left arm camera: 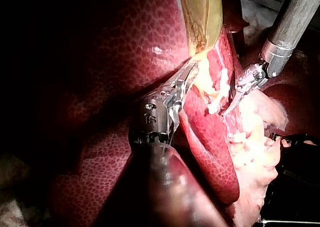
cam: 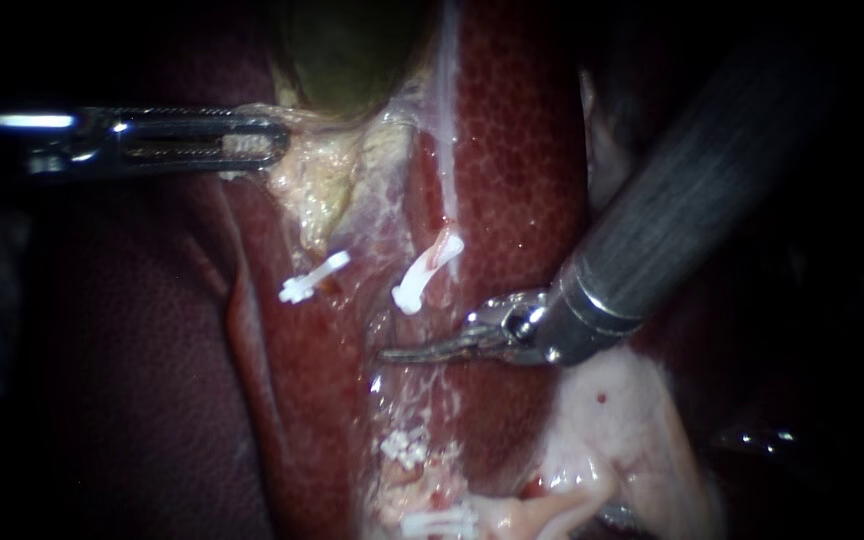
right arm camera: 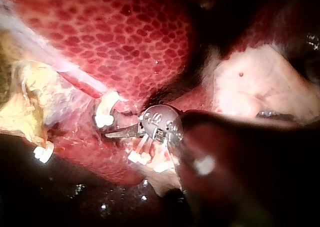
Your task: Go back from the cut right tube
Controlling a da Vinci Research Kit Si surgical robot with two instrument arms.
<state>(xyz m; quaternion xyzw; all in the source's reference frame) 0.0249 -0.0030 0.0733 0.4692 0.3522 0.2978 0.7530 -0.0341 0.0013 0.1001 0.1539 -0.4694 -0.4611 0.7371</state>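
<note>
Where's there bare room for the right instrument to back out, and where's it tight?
Free: the bare dark red liver between the pale stripe and the grey shaft of the right instrument. Crowded: at its shut jaws, white plastic clips above and below. The left instrument grips yellowish tissue beneath the gallbladder.

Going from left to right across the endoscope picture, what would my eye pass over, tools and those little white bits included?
Left instrument, jaws shut on pale tissue → first white clip → second white clip → right instrument's shaft. Its jaws reach back below the second clip, so only the shaft is placed.
</note>
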